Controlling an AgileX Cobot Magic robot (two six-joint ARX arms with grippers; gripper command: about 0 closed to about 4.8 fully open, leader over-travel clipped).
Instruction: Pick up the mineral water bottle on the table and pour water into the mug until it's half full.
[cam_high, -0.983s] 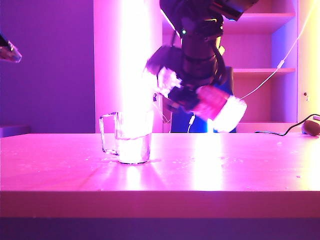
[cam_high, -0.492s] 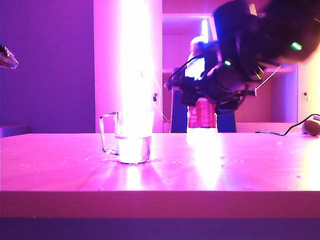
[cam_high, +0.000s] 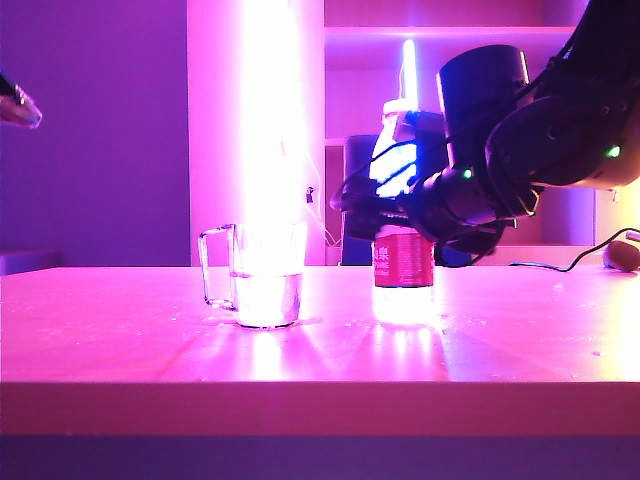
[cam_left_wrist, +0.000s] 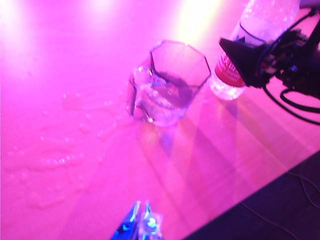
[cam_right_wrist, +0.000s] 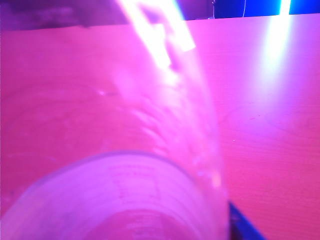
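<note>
The mug (cam_high: 265, 275) (cam_left_wrist: 167, 85) stands on the table with water (cam_high: 268, 298) in its lower part, handle to the left. Right of it the mineral water bottle (cam_high: 403, 262) (cam_left_wrist: 250, 27) stands upright on the table, red label low, open mouth on top. My right gripper (cam_high: 398, 215) (cam_left_wrist: 241, 56) reaches in from the right with its jaws around the bottle above the label. The bottle (cam_right_wrist: 145, 195) fills the right wrist view, with one blue finger (cam_right_wrist: 242, 222) beside it; contact is unclear. My left gripper (cam_left_wrist: 140, 221) (cam_high: 15, 105) hangs shut, high at the far left, holding nothing.
Spilled water drops (cam_left_wrist: 50, 160) lie on the table beside the mug. A dark cable and a small object (cam_high: 622, 254) sit at the table's far right. Shelves (cam_high: 520, 140) and a bright light strip (cam_high: 270, 120) stand behind. The table's front edge (cam_high: 320, 385) is near the camera.
My right arm swung the bottle from a tilt near the mug to upright, then lowered it until it stands on the table right of the mug. The left gripper stayed still.
</note>
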